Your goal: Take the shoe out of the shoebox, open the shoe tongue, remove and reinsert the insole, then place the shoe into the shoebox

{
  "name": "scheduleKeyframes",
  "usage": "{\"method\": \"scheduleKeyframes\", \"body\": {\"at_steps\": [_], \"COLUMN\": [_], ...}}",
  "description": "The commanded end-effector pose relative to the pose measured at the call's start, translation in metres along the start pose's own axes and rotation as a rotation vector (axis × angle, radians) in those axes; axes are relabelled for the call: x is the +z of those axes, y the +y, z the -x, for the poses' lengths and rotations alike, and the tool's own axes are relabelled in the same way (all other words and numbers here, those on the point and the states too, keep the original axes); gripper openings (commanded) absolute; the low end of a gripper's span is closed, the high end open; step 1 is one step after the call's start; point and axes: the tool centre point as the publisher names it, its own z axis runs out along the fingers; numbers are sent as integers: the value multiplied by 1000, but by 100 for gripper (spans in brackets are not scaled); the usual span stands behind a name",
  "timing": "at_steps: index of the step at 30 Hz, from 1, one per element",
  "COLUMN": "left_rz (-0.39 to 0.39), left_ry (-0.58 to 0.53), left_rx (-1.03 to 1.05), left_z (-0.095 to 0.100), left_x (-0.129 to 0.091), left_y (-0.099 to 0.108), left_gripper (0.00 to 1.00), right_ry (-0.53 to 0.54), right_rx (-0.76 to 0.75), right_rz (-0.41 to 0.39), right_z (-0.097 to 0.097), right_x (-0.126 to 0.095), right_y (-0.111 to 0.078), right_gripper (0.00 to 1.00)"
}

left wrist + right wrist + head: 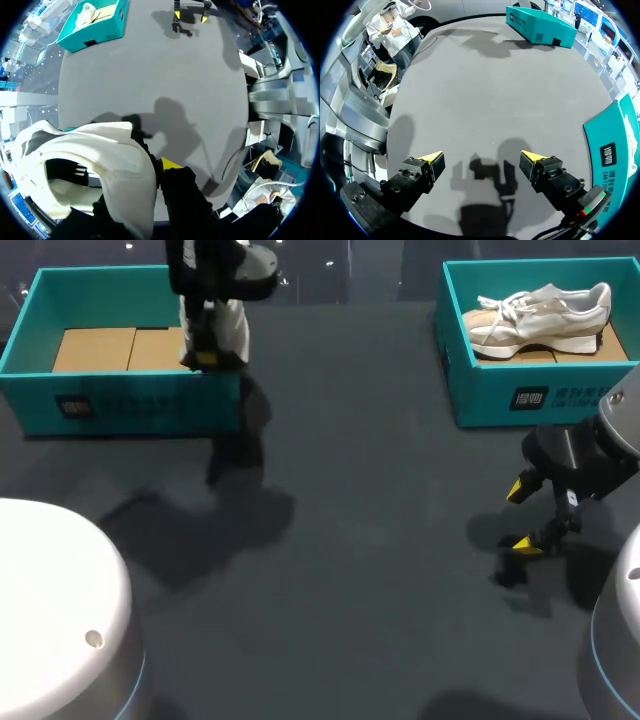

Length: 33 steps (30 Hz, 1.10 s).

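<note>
Shoe [232,330] in left gripper [205,358] | at left shoebox [120,405] front wall

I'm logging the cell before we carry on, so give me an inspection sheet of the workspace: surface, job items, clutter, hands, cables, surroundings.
Surface: dark grey table, only shadows on it.
Job's things: white shoe held over the front wall of the left shoebox, which has a cardboard liner inside; right shoebox holds a second shoe.
Clutter: nothing seen.
Hands: left hand shut on the white shoe; right hand open, above bare table in front of the right shoebox.
Cables: black ones at the right gripper's base, a white one off the table.
Surroundings: white rounded housing at the near left corner, another at the near right.
</note>
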Motion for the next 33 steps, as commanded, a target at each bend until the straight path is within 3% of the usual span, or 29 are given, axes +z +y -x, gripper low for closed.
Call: {"method": "scheduleKeyframes", "body": {"at_steps": [1, 5, 20, 28, 33], "left_rz": [-67, -108, -108, -68, -56], "left_ry": [40, 80, 80, 84, 104], "left_rx": [-24, -9, -9, -11, -3], "left_z": [37, 68, 68, 117, 147], "left_x": [4, 10, 10, 22, 30], "left_y": [79, 123, 123, 197, 233], "left_gripper": [0, 0, 0, 0, 0], "right_ry": [-2, -2, -2, -2, -2], "right_rx": [0, 0, 0, 0, 0], "right_rz": [-2, -2, -2, -2, -2], "right_z": [-1, -1, -1, -1, -1], "right_x": [0, 0, 0, 0, 0], "right_y": [0, 0, 0, 0, 0], "right_gripper": [100, 100, 100, 100, 100]}}
